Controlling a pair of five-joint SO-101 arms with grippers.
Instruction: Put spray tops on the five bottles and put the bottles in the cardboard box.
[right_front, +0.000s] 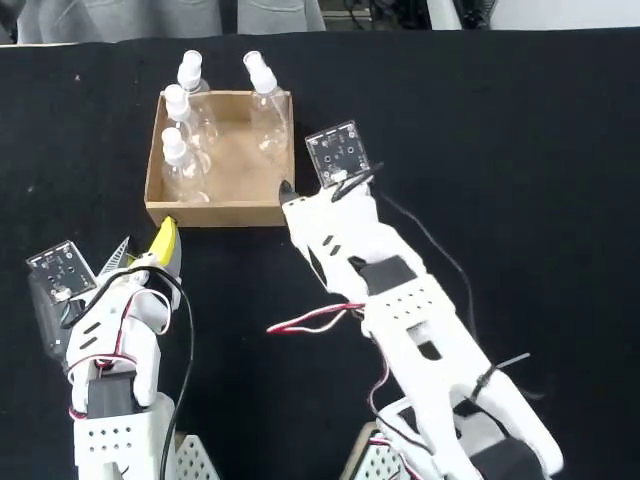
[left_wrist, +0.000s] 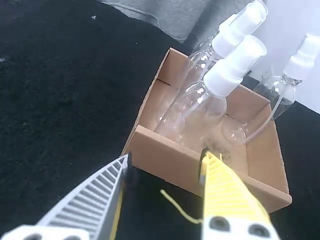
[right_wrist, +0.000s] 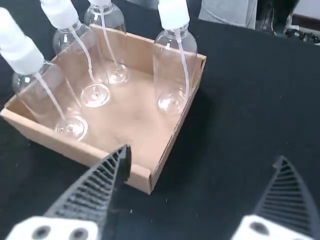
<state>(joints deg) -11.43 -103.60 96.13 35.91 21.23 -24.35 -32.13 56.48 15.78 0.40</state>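
left gripper (left_wrist: 166, 159) spread & empty just short of the cardboard box (right_front: 215, 212) near wall, right gripper (right_wrist: 202, 156) spread wide & empty above black table (right_front: 500, 150) by box's corner, w/ four spray-topped bottles (right_wrist: 172, 65) standing upright inside the box, 3 down one side, 1 opposite.

No text, number or sign can be read. Nothing legible is borne by the brown cardboard box (right_front: 210, 213), the clear plastic bottles with white spray tops (right_front: 183, 170), or the small dark square circuit boards (right_front: 338, 152).
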